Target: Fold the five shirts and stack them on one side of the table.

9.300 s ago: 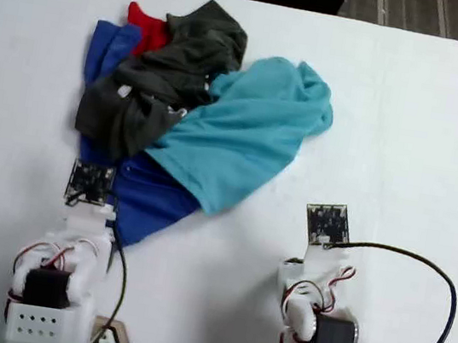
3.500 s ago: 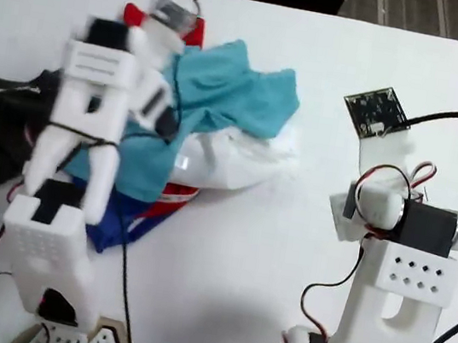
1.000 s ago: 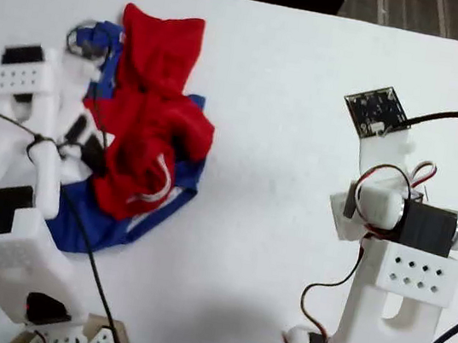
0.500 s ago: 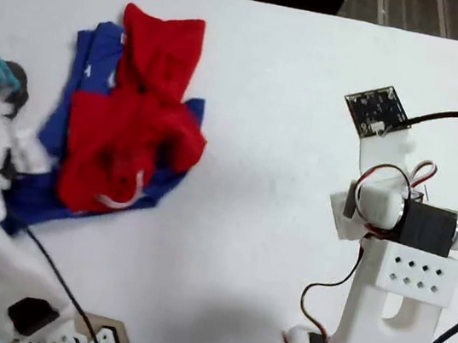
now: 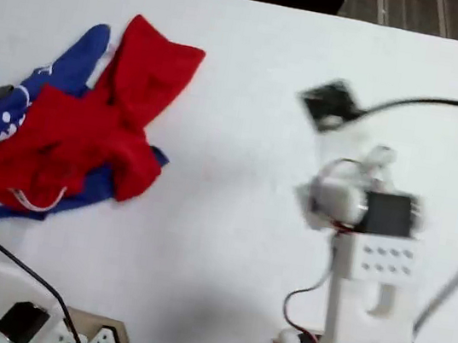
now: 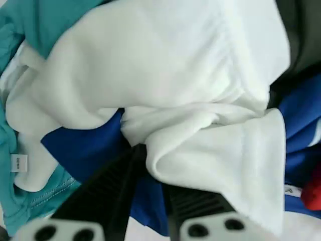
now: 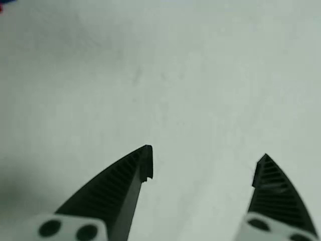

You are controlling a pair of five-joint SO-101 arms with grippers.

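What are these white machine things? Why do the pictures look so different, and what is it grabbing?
They are two small robot arms at a white table, meant to fold shirts. One picture looks down from above: a red shirt lies on a blue shirt. The other two come from cameras on the arms' wrists. The left gripper seems to pinch a white shirt, with a teal shirt touching it. The right gripper hangs open over the table, holding nothing.
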